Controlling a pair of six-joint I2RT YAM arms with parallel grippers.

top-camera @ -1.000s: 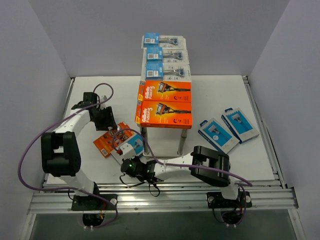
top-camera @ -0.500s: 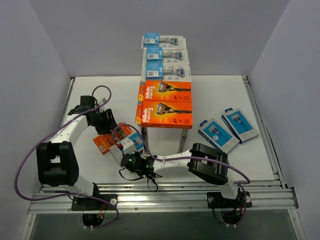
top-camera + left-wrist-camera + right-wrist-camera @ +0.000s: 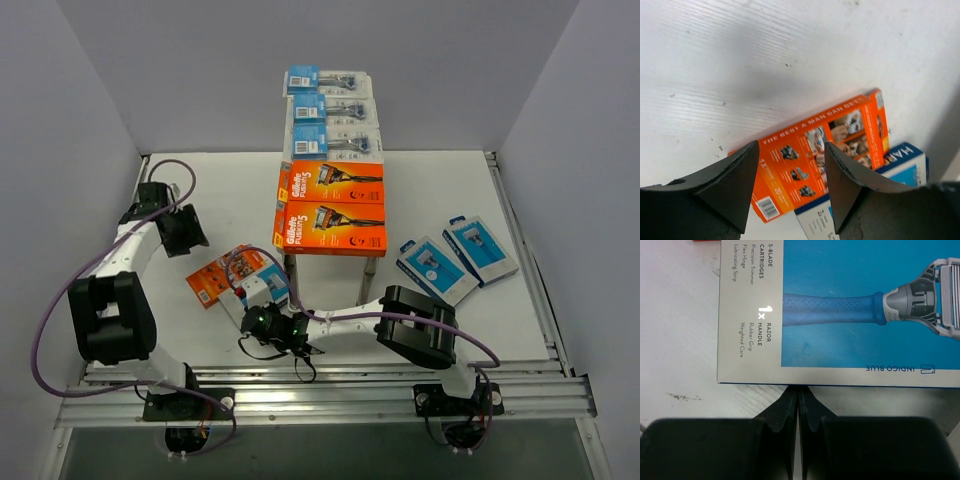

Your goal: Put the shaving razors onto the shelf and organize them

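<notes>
Two claws, two states. The right gripper (image 3: 798, 390) is clenched on nothing, its tips at the near edge of a flat blue-and-white box (image 3: 840, 305). The razor printed on that box runs crosswise to the fingers. The left gripper (image 3: 791, 146) hangs released and empty, to the far left of an orange box (image 3: 840, 130) and apart from it. That box lies flat, long axis near-left to far-right, against the blue-and-white one. Both rest on the table (image 3: 450, 190), left of the shelf (image 3: 366, 283).
</notes>
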